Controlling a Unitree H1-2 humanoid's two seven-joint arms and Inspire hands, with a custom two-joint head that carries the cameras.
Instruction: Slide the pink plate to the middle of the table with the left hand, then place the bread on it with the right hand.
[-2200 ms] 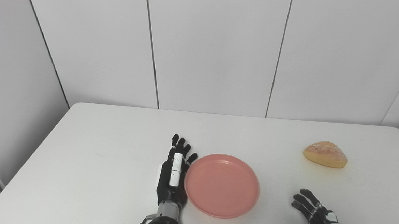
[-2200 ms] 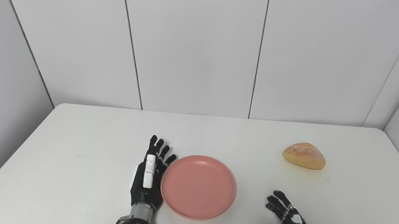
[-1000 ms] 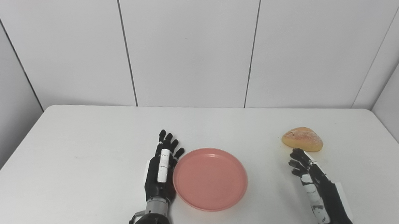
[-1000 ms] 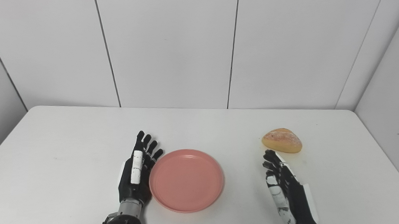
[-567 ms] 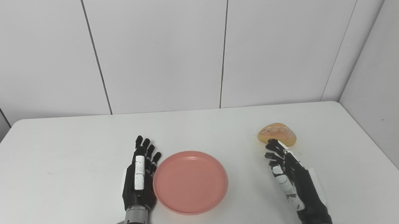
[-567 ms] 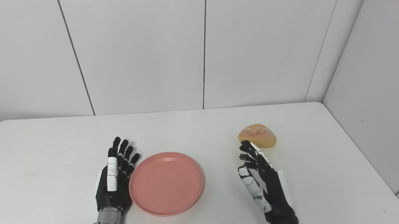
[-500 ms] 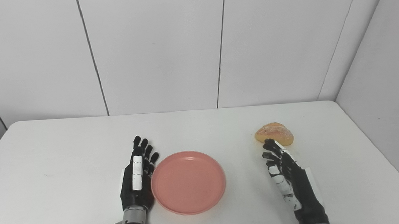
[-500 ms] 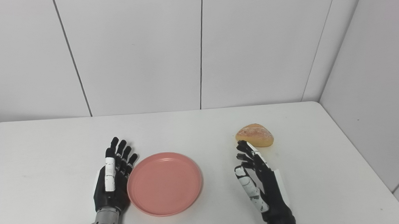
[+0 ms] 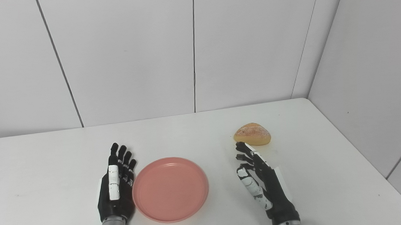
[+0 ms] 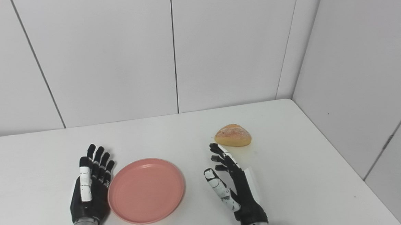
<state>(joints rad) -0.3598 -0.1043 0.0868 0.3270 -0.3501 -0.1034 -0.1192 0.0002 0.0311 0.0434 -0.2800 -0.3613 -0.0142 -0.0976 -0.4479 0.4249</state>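
Since a second ago, the right hand (image 9: 261, 183) is reaching farther up the white surface (image 9: 42, 168) toward the bread (image 9: 252, 134); its spread fingertips (image 9: 240, 146) are now lying just short of the loaf, gripping nothing. Bread is sitting right of centre toward the back, well apart from the pink plate (image 9: 170, 188). Left hand (image 9: 116, 189) is staying flat beside the plate's left rim, fingers extended and holding nothing.

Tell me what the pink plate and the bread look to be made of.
Pink plate: likely plastic, going by its uniform colour, soft sheen and thin raised rim. Bread: golden speckled crust, slightly glossy; whether it is real or a foam replica cannot be told.
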